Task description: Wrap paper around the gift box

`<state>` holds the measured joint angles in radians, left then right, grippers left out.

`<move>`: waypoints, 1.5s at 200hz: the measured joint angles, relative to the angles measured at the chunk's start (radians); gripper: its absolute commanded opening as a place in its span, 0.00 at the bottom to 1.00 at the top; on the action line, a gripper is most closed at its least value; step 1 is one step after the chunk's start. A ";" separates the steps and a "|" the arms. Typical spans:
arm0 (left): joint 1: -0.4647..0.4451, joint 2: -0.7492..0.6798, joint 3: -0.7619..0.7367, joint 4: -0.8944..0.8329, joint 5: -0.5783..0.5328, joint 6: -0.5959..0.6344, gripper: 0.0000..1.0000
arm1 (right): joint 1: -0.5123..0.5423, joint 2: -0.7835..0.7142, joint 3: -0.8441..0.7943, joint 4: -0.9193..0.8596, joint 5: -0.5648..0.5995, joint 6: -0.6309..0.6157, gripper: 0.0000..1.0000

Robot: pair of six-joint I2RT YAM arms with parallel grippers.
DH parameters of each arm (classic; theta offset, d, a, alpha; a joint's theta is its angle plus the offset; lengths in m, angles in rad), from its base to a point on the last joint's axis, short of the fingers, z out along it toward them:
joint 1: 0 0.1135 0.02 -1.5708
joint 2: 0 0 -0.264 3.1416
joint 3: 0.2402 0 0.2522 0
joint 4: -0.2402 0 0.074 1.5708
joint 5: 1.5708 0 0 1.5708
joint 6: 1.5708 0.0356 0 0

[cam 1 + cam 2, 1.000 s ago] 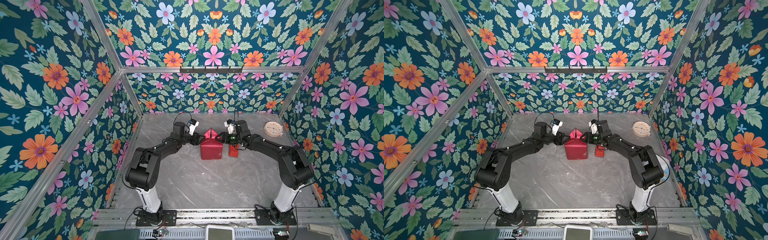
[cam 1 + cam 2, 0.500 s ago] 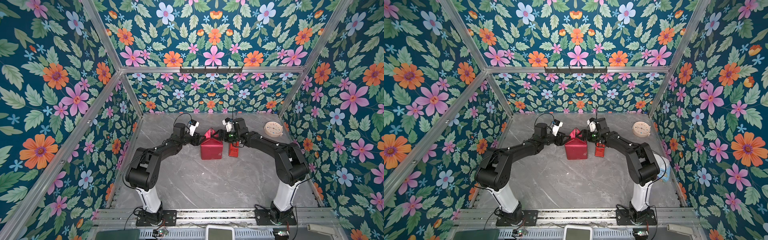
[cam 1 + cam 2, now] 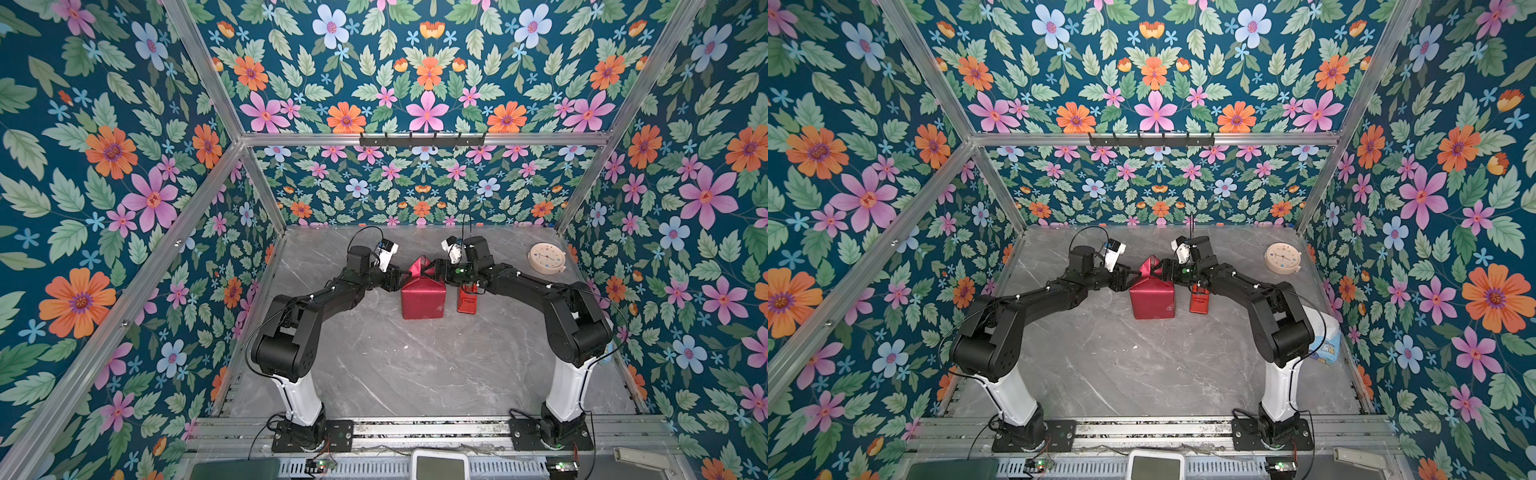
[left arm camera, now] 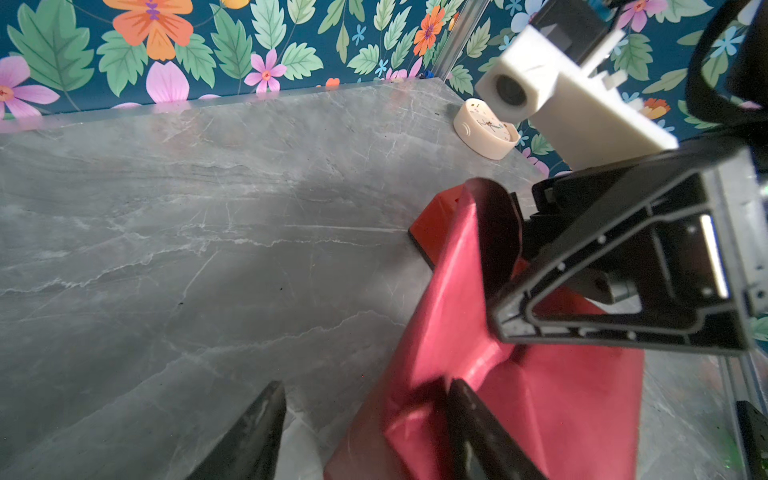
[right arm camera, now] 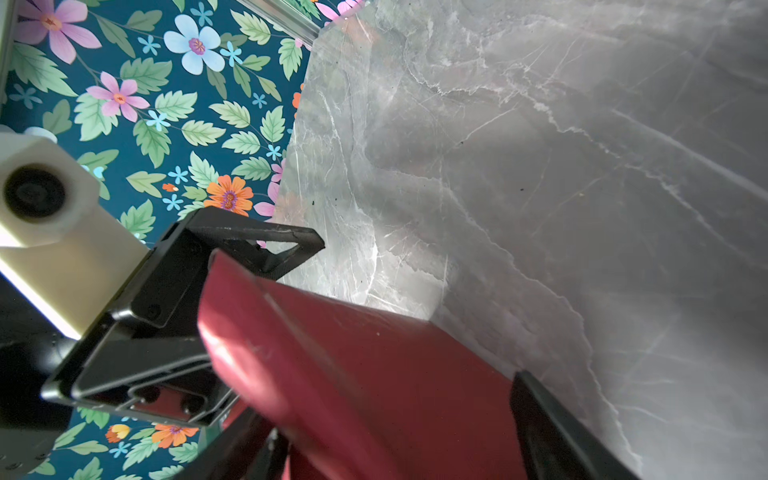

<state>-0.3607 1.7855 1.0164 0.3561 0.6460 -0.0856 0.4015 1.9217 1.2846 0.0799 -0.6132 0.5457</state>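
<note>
Maroon-red paper (image 3: pixel 423 296) covers one parcel standing just below the middle of the frame in both top views, its upper end folded into a peak; the gift box does not show beneath it. Two black arms reach in, the left arm (image 3: pixel 316 299) from the lower left and the right arm (image 3: pixel 532 286) from the lower right, and their two end effectors meet at that peak. The left end effector (image 4: pixel 365 386) has its fingers spread: in the left wrist view one finger (image 4: pixel 473 419) lies against a fold of the paper and the other stands apart over the bare grey worktop (image 3: pixel 374 365). The right end effector (image 3: pixel 439 271) is spread wide too, its two fingers straddling the raised flap; whether they touch it I cannot tell. One red tape dispenser (image 3: pixel 467 300) stands just right of the parcel, under the right arm. One round cream clock (image 3: pixel 547 258) lies near the worktop's upper right corner, well apart from the rest
</note>
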 measured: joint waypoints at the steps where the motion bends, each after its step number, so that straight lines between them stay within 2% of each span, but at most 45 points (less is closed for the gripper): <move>1: 0.000 0.000 0.000 0.000 0.000 0.000 0.64 | 0.000 0.000 0.000 0.000 0.000 0.001 0.82; 84: -0.006 0.003 0.007 -0.006 -0.009 0.001 0.64 | 0.001 0.019 0.003 0.027 -0.011 0.011 0.81; 139: -0.013 0.002 0.011 -0.011 -0.019 0.006 0.65 | 0.008 0.012 -0.021 0.027 -0.008 0.000 0.76; 216: -0.019 -0.035 0.020 -0.067 -0.032 0.017 0.74 | 0.011 -0.007 -0.047 0.042 -0.014 -0.041 0.73; 254: -0.019 -0.021 0.113 -0.128 0.036 0.065 0.77 | 0.011 -0.007 -0.052 0.050 -0.020 -0.055 0.72; 300: -0.023 0.080 0.274 -0.206 0.168 0.056 0.75 | 0.011 -0.007 -0.061 0.073 -0.029 -0.057 0.71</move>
<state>-0.3832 1.8656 1.2903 0.1501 0.8139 -0.0292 0.4122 1.9148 1.2236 0.1532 -0.6422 0.4885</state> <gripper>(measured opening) 0.751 0.716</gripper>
